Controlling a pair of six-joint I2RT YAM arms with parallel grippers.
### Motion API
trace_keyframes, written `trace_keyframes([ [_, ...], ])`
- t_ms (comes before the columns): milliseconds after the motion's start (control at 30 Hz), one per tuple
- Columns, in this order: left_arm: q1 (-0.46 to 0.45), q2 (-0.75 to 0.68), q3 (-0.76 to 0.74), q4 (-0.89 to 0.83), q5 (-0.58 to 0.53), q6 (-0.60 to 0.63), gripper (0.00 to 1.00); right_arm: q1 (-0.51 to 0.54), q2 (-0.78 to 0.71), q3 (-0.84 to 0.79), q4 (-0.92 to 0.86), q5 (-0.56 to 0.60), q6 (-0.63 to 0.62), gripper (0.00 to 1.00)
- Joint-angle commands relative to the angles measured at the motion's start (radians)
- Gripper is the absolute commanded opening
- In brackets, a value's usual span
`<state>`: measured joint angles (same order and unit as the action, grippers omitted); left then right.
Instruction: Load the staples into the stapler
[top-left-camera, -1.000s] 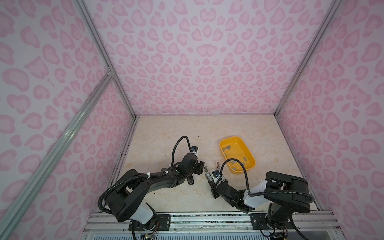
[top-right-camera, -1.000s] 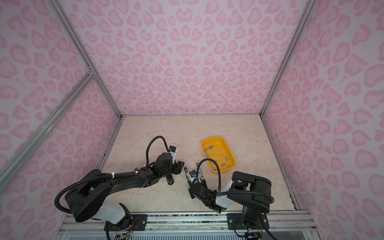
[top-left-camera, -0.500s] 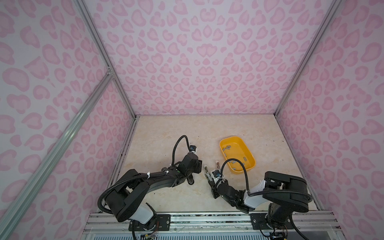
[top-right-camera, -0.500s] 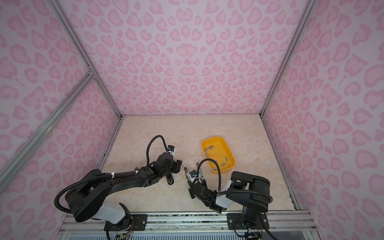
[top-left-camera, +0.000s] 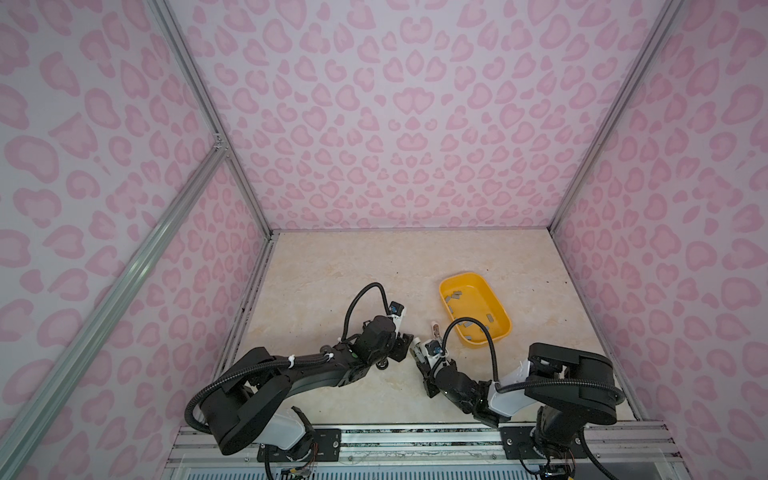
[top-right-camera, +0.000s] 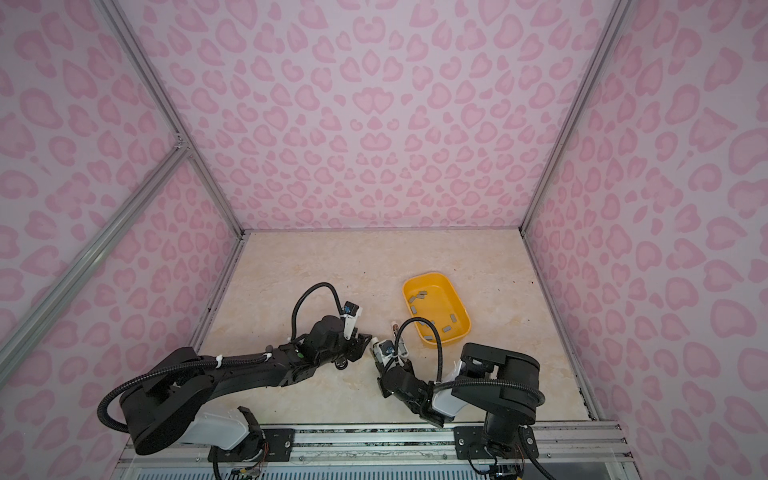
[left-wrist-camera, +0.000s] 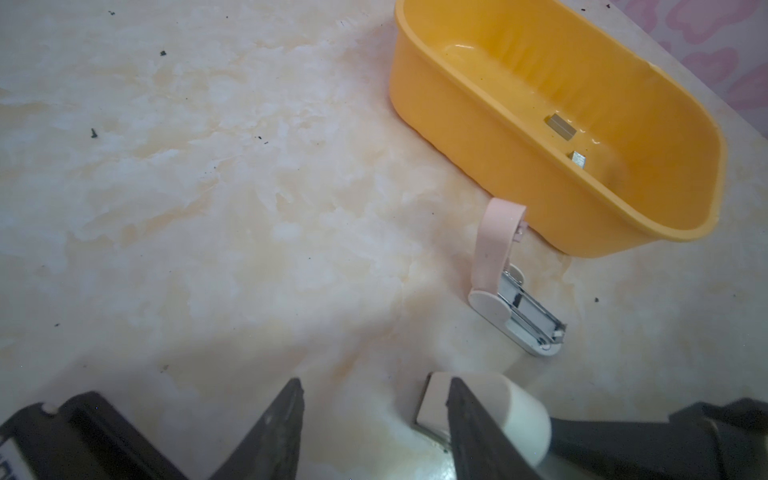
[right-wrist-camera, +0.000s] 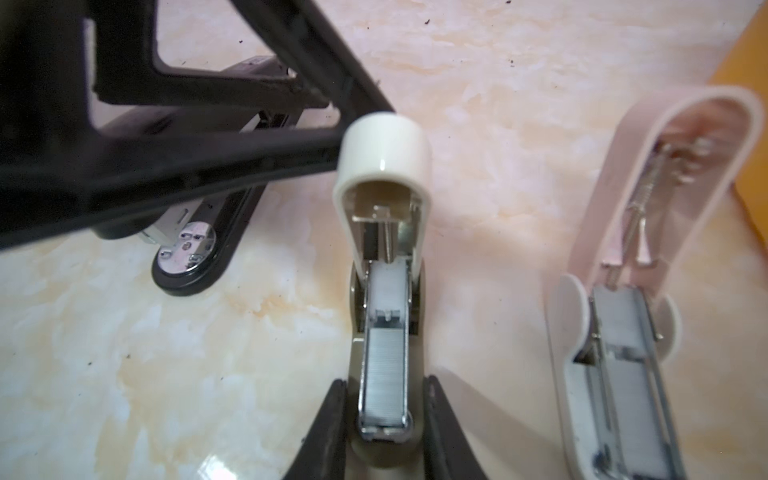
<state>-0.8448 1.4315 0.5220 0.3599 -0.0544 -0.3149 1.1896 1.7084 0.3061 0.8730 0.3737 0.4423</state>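
1. The left tool (left-wrist-camera: 374, 386) has slid along the counter (left-wrist-camera: 208, 208) toward the right tool over the last second, and its jaws have drawn in a little. They stand partly open and clamp nothing. One finger (right-wrist-camera: 249, 153) touches the raised lid of the cream stapler (right-wrist-camera: 384, 166).
2. The right tool (right-wrist-camera: 384, 384) is closed on the cream stapler's base, one finger on each side, pinning it to the counter where it was a second ago.
3. A strip of staples (right-wrist-camera: 384, 370) already lies in the cream stapler's open magazine, with the lid upright above it. Loading looks done here, so the left tool's approach is probably to push the lid down.
4. Just beside it the pink stapler (right-wrist-camera: 623, 332) lies open; it holds staples too.
5. The pink stapler sits next to the yellow tray (left-wrist-camera: 457, 120), where loose staple strips (top-left-camera: 455, 296) lie.
6. A black stapler (right-wrist-camera: 187, 257) sits closed behind the left tool.
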Motion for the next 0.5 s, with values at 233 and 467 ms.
trace_keyframes([
  [233, -0.053, -0.005, -0.023, 0.086, 0.033, 0.032, 0.56, 0.001, -0.004, -0.013, 0.003, -0.001, 0.008, 0.26],
  [467, -0.076, -0.007, -0.035, 0.082, -0.002, 0.033, 0.56, 0.001, -0.051, -0.005, -0.028, 0.005, -0.005, 0.41],
])
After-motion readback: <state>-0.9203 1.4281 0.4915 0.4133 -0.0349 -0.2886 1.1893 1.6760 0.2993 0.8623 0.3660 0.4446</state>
